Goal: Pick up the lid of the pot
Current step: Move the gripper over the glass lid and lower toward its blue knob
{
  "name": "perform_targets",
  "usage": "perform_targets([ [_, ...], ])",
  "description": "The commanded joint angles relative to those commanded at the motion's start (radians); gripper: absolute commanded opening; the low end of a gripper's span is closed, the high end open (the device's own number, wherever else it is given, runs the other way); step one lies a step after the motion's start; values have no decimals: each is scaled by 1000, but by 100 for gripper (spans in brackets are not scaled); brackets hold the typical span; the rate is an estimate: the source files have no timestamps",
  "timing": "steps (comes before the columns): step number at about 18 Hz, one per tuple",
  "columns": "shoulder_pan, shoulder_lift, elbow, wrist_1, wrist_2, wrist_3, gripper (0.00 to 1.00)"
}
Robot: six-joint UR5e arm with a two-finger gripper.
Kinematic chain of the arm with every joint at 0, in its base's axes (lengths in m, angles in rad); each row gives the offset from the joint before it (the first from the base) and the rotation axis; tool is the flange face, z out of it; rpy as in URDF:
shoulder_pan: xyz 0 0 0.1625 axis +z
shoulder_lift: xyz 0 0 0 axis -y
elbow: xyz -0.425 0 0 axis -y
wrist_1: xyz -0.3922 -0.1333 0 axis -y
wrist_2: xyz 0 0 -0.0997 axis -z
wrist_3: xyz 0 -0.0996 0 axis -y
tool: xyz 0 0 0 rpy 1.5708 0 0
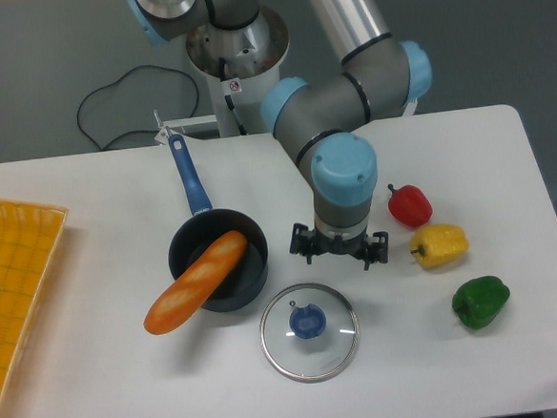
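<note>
With pincer [342, 246] released and spread wide, hovering just beyond the glass pot lid [317, 355], flat on the bench [110, 393]; must come to the near side, slightly toward the black pot [248, 286], for that blue knob [307, 322]!

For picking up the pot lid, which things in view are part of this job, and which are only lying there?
Part of the job:
glass lid
its blue knob
gripper

Only lying there:
black pan
long orange-brown item inside it
red piece
yellow piece
green piece
yellow crate
</note>
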Motion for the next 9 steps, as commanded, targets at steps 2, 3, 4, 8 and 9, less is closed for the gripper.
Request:
perform_targets([
  [2,-3,-12,20,2,-23,-46,100],
  [3,-11,-15,23,3,-34,-63,100],
  [4,-15,-20,28,3,-38,-77,100],
  [8,-41,-60,61,15,-40,-182,100],
  [9,-43,-69,66,18,-40,-205,100],
])
